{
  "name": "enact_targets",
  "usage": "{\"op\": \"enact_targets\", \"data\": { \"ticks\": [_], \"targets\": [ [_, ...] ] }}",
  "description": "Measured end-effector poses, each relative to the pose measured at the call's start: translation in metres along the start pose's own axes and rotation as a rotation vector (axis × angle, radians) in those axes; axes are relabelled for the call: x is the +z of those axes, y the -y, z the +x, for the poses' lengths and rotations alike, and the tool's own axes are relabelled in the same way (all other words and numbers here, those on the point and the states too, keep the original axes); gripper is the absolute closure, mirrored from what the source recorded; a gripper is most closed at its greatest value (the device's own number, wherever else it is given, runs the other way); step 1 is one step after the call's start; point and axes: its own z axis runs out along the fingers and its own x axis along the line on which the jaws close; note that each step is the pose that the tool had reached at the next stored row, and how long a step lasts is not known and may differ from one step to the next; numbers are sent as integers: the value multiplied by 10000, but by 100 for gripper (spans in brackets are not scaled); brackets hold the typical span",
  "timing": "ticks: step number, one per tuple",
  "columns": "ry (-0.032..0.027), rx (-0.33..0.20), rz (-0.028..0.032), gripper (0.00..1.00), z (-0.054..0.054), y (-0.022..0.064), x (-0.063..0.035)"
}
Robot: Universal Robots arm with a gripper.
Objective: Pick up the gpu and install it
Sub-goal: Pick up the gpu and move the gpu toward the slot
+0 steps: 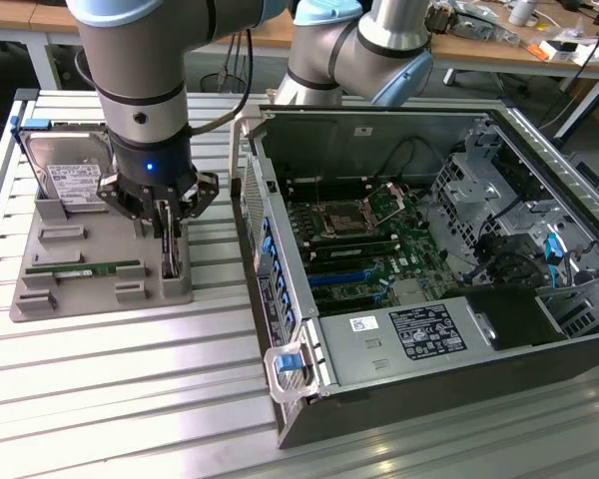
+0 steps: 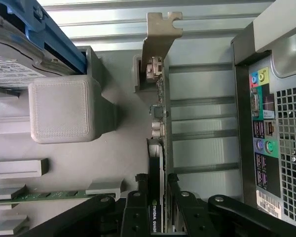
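gpu (image 2: 160, 111) on edge; bracket (image 2: 158, 39) seemingly toward hard drive (image 1: 70, 170)

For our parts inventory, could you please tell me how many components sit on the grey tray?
3: the hard drive at the tray's back, the RAM stick on edge near its front, the gpu on edge at the exterior view's right, under the gripper. The arm may hide more.
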Motion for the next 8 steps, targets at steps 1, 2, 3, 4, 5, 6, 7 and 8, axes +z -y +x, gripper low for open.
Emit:
{"op": "enact_targets", "data": {
  "ticks": [1,2,3,4,5,6,7,8],
  "targets": [
    [1,0,0,74,0,0,0],
    [1,0,0,74,0,0,0],
    [1,0,0,74,0,0,0],
    [1,0,0,74,0,0,0],
    [5,0,-4,74,-1,-1,-7],
    [4,0,-3,74,-1,-2,-24],
    [2,0,-1,74,-4,-7,-104],
    [1,1,0,74,-5,-10,-165]
  ]
}}
